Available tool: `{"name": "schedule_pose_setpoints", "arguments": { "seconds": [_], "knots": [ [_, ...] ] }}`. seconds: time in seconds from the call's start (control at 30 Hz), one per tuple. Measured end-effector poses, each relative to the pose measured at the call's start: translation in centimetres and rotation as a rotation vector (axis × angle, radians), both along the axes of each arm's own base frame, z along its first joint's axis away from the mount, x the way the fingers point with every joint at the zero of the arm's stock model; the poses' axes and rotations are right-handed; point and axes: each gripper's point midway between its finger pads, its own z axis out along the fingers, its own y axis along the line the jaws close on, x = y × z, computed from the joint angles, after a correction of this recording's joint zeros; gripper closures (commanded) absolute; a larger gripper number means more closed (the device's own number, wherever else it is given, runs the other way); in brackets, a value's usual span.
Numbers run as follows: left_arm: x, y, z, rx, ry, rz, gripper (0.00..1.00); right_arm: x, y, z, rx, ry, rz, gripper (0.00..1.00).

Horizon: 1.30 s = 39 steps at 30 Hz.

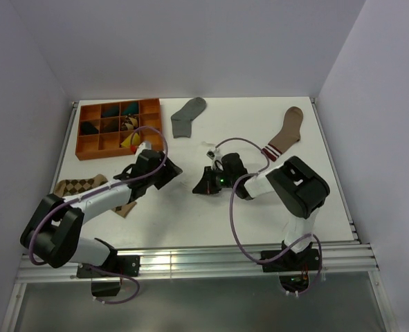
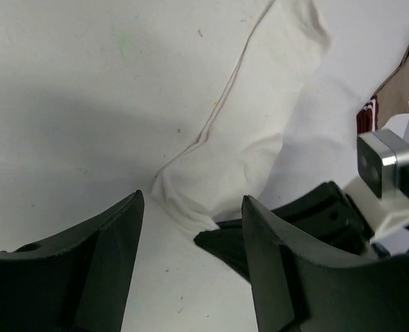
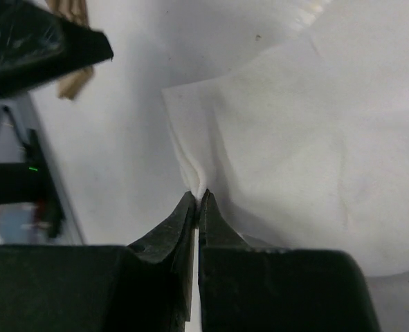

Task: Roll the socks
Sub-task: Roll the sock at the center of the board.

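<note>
A white sock [image 2: 256,124] lies flat on the white table, and its near end is bunched into a fold. My right gripper [image 3: 198,198] is shut on that folded edge of the white sock [image 3: 294,145], low on the table [image 1: 203,181]. My left gripper [image 2: 194,198] stands open just short of the same fold, its fingers [image 2: 114,263] on either side of it and touching nothing. In the top view the left gripper [image 1: 175,170] sits just left of the right one. A grey sock [image 1: 188,115] lies flat at the back centre.
An orange compartment tray [image 1: 86,147] with dark and coloured items stands at the back left. A tan diamond-patterned sock [image 1: 86,185] lies under the left arm. A brown sock with a striped cuff [image 1: 287,131] lies at the back right.
</note>
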Motion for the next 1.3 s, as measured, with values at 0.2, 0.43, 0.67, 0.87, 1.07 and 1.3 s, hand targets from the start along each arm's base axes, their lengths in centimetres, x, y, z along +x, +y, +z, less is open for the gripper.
{"name": "schedule_pose_setpoints", "arguments": {
  "seconds": [0.2,0.43,0.67,0.87,1.07,1.3],
  "knots": [
    [-1.9,0.7,-2.0,-0.026,0.019,0.011,0.41,0.5,-1.3,-0.5,0.151,0.247,-0.102,1.0],
    [-3.5,-0.7,-2.8,-0.049,0.028,-0.022,0.45,0.4,-1.4,-1.1,0.29,0.464,-0.17,1.0],
    [-3.3,-1.6,-3.7,-0.054,0.03,-0.034,0.51,0.4,-1.3,-1.2,0.293,0.515,-0.175,1.0],
    [-2.8,-2.0,-4.0,-0.062,0.019,-0.033,0.77,0.7,-1.2,-1.2,0.272,0.529,-0.162,1.0],
    [-2.6,-1.8,-4.7,-0.045,0.025,-0.021,0.86,0.7,-1.1,-1.3,0.26,0.536,-0.155,1.0],
    [-2.0,-2.1,-4.9,-0.04,0.016,-0.019,0.85,0.7,-1.1,-1.2,0.243,0.531,-0.146,1.0]
  ]
}}
